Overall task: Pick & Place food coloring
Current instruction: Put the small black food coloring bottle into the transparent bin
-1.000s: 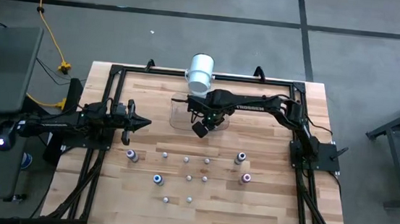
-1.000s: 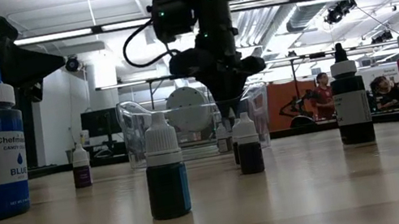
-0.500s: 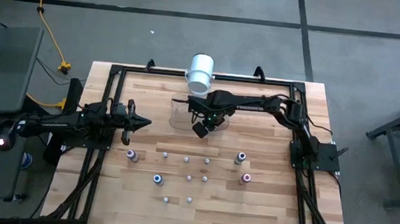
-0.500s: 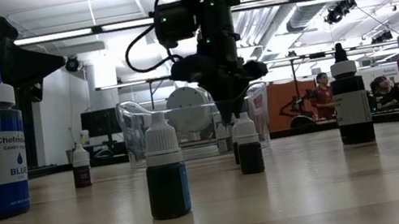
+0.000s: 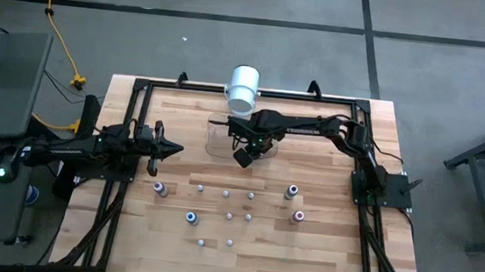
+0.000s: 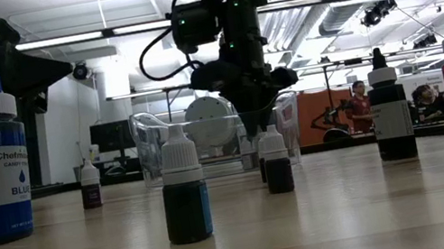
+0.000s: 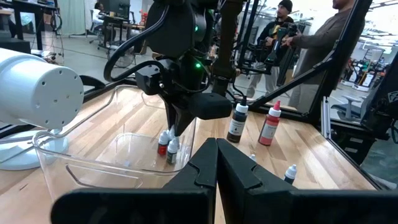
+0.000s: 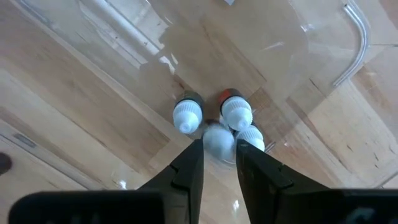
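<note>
My right gripper [image 5: 242, 158] points straight down into the clear plastic tub [image 5: 216, 134], part open, just letting go of a small white-capped food coloring bottle [image 8: 219, 142]. Three more small bottles [image 8: 188, 115] stand close beside it on the tub's floor. Several food coloring bottles stand upright on the wooden table nearer the front, among them a blue one [image 5: 191, 217], a pink one [image 5: 298, 216] and tiny whitish ones [image 5: 229, 215]. My left gripper [image 5: 178, 149] hovers shut at the table's left, level, touching nothing. My right gripper opens its two fingers and lets go of the small bottle's white cap [image 8: 217, 134], coming from above and pointing down. The bottle stays upright inside the tub among the others. Whether its base rests on the tub's floor is hidden by the cap.
A big white cylinder [image 5: 243, 88] stands at the table's far edge just behind the tub. A black frame [image 5: 141, 87] runs round the tabletop. People stand in the room beyond the table [image 7: 323, 43]. Bare wood lies at the near edge.
</note>
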